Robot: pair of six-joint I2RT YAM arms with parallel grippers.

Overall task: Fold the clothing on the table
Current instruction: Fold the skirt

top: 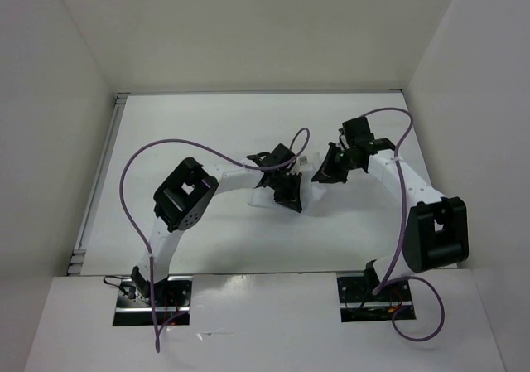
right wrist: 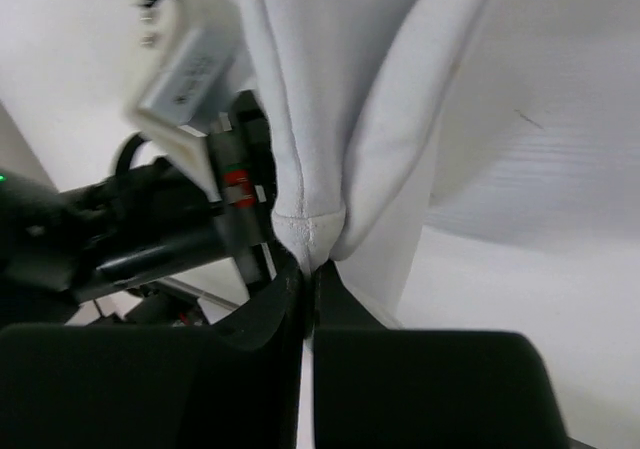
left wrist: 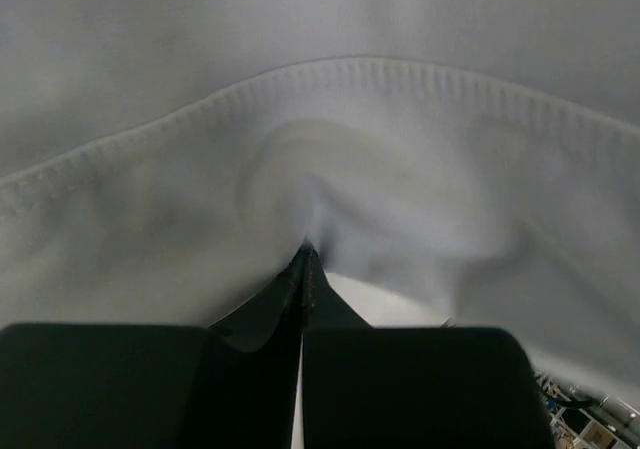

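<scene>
left hand (left wrist: 305, 257): clamped tight on the clothing (left wrist: 400, 139), ribbed hem arching just beyond its tips | right hand (right wrist: 308, 269): pinching a folded corner, fabric rising from its tips | clothing: bunched between the two near-touching hands, partly above the surface (top: 207, 128)

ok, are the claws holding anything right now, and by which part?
Both hold the white cloth. The left claw pinches it just inside the stitched hem; the right claw pinches a folded, seamed corner.
</scene>
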